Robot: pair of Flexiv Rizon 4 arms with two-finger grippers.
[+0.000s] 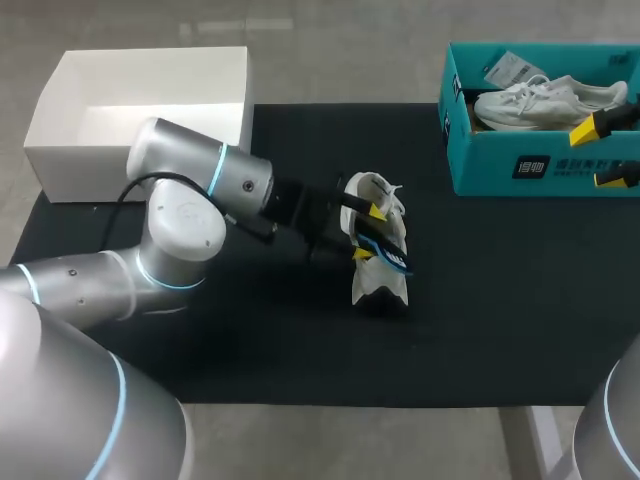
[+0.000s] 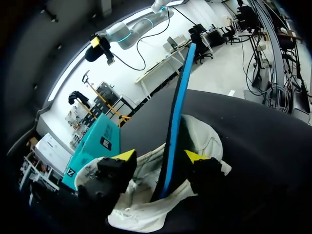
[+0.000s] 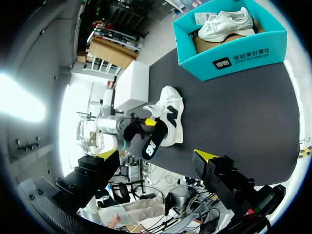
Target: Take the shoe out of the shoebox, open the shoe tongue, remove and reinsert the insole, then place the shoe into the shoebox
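White box (image 1: 60,140), far left corner, partly off the black mat (image 1: 500,300).

Left arm (image 1: 180,220) comes in low from the left, wrist lying about level, reaching to mid-table.

Left gripper (image 2: 160,156): fingers part-spread, one either side of the insole (image 2: 179,97). Shoe lining shows in the gap on one side and shadow on the other. No contact seen on either face, so nothing reads as gripped.

Insole: black with a blue edge, standing on edge between those fingers, long axis running out ahead of the gripper. From the head view it lies slantwise across the shoe, far-left to near-right.

Shoe (image 1: 378,285): white, mid-mat, outside the box. It seems to stand on its sole, opening facing up. Long axis runs far to near, slightly skewed. Toe end not told from heel.

Teal shoebox (image 1: 500,170), far right, open. A second white shoe (image 1: 540,102) lies in it lengthwise, left to right.

Right gripper (image 3: 156,155): held high at the right edge near the shoebox, jaws wide, nothing between them.
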